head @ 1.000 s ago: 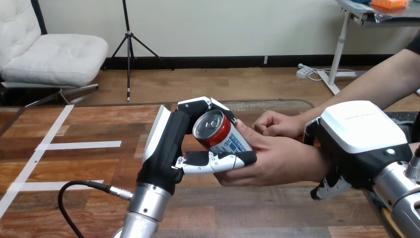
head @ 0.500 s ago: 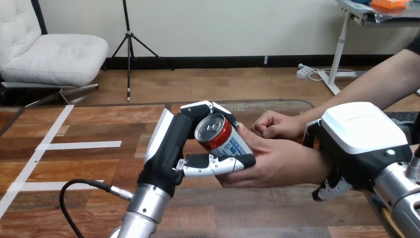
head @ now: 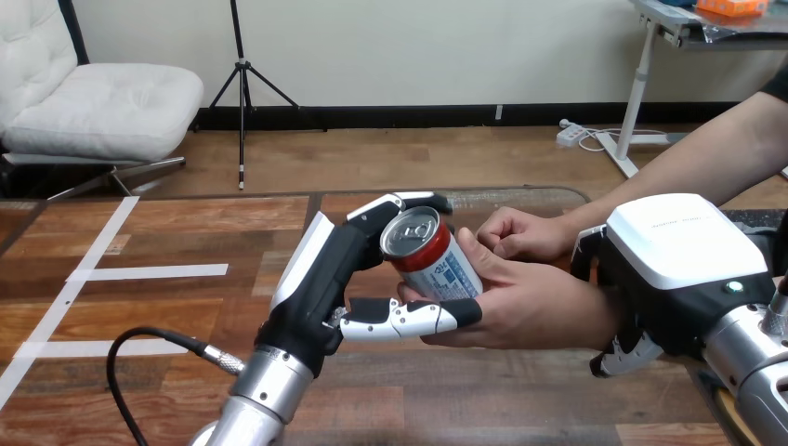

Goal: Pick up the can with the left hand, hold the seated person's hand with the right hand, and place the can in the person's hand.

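Wooden table [head: 167,307], white tape strips [head: 149,272] on its left part. Can [head: 437,265]: red and white, tilted, lid facing up toward the camera, lying in the person's open hand [head: 530,302] at mid-view above the table. Left hand [head: 321,279] wraps round the can from the left and touches the near edge of the person's hand. Can't tell if it is gripping the can or just bracketing it. Right hand [head: 683,246] is clamped round the person's wrist [head: 599,316], with its fingers [head: 624,355] curled underneath. The person's fist [head: 516,232] is just behind the open hand.
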Robot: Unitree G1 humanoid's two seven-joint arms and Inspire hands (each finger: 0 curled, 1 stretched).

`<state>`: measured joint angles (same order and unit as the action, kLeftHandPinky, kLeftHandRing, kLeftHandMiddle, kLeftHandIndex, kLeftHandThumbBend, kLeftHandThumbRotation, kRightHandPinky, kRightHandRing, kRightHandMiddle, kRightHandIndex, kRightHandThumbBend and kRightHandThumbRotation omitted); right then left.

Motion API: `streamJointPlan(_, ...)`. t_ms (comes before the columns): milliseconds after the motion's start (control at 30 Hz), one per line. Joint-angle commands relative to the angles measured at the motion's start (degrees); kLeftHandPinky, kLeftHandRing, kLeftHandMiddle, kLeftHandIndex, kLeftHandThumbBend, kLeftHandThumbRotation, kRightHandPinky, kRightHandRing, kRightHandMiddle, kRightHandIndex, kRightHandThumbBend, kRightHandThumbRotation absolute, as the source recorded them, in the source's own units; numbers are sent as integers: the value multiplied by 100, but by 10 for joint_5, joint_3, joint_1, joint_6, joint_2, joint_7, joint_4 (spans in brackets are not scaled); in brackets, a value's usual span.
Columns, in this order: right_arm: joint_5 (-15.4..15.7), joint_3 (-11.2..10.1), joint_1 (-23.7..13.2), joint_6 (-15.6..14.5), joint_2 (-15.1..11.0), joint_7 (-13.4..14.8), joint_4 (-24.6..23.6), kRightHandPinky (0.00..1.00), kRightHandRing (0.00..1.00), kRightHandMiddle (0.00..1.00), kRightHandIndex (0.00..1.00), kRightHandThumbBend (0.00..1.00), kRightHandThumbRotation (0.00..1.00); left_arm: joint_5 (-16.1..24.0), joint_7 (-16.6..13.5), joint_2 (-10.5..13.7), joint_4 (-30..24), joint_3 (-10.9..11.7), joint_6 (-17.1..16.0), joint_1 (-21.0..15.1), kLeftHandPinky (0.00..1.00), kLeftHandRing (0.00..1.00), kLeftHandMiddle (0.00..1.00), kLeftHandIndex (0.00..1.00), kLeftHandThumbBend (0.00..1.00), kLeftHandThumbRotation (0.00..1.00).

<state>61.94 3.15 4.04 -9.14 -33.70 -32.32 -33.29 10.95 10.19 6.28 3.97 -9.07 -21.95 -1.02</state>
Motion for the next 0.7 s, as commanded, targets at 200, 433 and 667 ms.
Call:
streamJointPlan(200, 10, -12, -27, -4, 0, 4, -2, 56, 64, 67, 66, 94, 0, -5, 24, 16, -41, -7, 25, -22, 92, 98, 99, 99, 100, 46)
streamJointPlan(433, 13, -12, -24, -9, 2, 0, -5, 63, 74, 76, 74, 97, 0, -1, 27, 21, -41, -8, 18, -23, 99, 100, 100, 100, 100, 49)
streamJointPlan(667, 20, -12, -25, -9, -1, -7, -5, 69, 80, 82, 79, 97, 0, 7, 22, 27, -37, -10, 8, -25, 100, 100, 100, 100, 100, 53)
